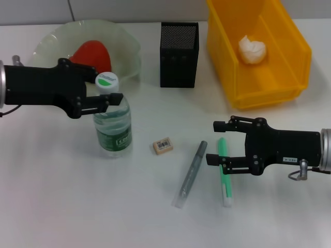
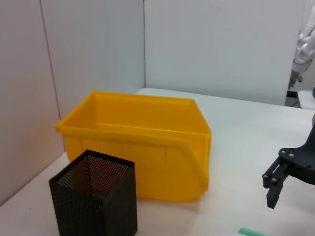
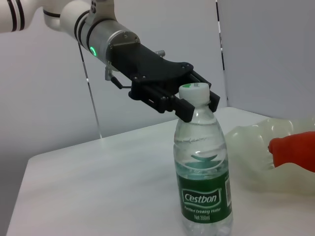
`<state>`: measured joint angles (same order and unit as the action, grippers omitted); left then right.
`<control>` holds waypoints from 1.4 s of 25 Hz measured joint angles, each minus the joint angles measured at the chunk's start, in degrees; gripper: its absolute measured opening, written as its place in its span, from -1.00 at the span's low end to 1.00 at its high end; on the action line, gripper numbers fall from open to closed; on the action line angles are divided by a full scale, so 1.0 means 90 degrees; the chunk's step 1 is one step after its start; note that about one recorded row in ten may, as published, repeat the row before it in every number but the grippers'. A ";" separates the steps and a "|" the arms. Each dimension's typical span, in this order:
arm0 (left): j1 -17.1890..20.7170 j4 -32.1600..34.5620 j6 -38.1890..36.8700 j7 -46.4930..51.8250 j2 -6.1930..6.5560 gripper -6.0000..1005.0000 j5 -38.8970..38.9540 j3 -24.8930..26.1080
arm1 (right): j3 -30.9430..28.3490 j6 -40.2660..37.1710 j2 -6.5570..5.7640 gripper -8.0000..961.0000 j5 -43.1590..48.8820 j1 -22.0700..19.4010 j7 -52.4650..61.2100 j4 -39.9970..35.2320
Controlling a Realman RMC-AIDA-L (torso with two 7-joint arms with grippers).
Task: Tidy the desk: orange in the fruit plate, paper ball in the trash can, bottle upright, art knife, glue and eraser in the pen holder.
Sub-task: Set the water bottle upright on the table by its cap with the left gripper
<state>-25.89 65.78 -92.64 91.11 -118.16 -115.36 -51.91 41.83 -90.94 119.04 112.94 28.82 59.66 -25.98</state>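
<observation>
The bottle (image 1: 113, 122) is seen upright on the table (image 1: 62, 206), near the fruit plate (image 1: 124, 44) holding the orange (image 1: 92, 54); the left gripper (image 1: 109, 91) is set at its cap, fingers (image 1: 110, 98) either side of the neck, apparently clamped. The label is read as "Cestbon", with smaller print unreadable. The paper ball (image 1: 252, 49) lies in the yellow trash can (image 1: 289, 51). The right gripper (image 1: 218, 143) is held open astride the green glue stick (image 1: 225, 173), presumably for a pick-up. The art knife (image 1: 190, 174) and eraser (image 1: 162, 145) lie short of the black pen holder (image 1: 179, 54).
</observation>
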 joint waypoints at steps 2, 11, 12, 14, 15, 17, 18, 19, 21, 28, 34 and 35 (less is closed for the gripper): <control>0.0058 0.0003 -0.0044 -0.0072 0.0003 -0.11 0.0073 0.0082 | 0.0000 -0.0015 0.0003 0.70 0.0000 0.0003 0.0000 0.0006; 0.0249 -0.0013 -0.0311 -0.0425 -0.0001 -0.11 0.0283 0.0445 | 0.0000 -0.0119 0.0016 0.70 -0.0007 0.0001 -0.0030 0.0051; 0.0292 -0.0018 -0.0350 -0.0488 0.0003 -0.11 0.0357 0.0496 | 0.0000 -0.0119 0.0016 0.70 -0.0007 0.0001 -0.0030 0.0051; 0.0374 -0.0036 -0.0391 -0.0605 0.0008 -0.11 0.0469 0.0612 | 0.0000 -0.0129 0.0017 0.70 -0.0013 0.0001 -0.0037 0.0062; 0.0401 -0.0051 -0.0406 -0.0655 0.0008 -0.11 0.0495 0.0664 | 0.0000 -0.0130 0.0018 0.70 -0.0015 0.0001 -0.0038 0.0064; 0.0440 -0.0110 -0.0438 -0.0740 0.0012 -0.11 0.0519 0.0817 | 0.0000 -0.0135 0.0017 0.70 -0.0021 0.0001 -0.0038 0.0071; 0.0440 -0.0110 -0.0438 -0.0740 0.0012 -0.11 0.0519 0.0817 | 0.0000 -0.0140 0.0016 0.70 -0.0025 0.0001 -0.0040 0.0082; 0.0440 -0.0110 -0.0438 -0.0740 0.0012 -0.11 0.0519 0.0817 | 0.0000 -0.0140 0.0016 0.70 -0.0025 0.0001 -0.0040 0.0082; 0.0455 -0.0145 -0.0467 -0.0771 0.0014 -0.11 0.0523 0.0904 | 0.0000 -0.0140 0.0018 0.70 -0.0025 0.0001 -0.0043 0.0090; 0.0664 -0.0273 -0.0450 -0.0921 0.0058 -0.11 0.0529 0.1409 | 0.0000 -0.0150 0.0025 0.70 -0.0024 0.0001 -0.0127 0.0191; 0.0701 -0.0408 -0.0411 -0.0967 0.0092 -0.11 0.0529 0.1785 | 0.0000 -0.0150 0.0026 0.70 -0.0018 0.0001 -0.0143 0.0203; 0.0701 -0.0408 -0.0411 -0.0967 0.0092 -0.11 0.0529 0.1785 | 0.0000 -0.0150 0.0025 0.70 -0.0014 0.0001 -0.0147 0.0202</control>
<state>-19.58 62.10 -96.34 82.40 -117.34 -110.60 -35.84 41.83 -92.29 119.27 112.81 28.82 58.33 -24.16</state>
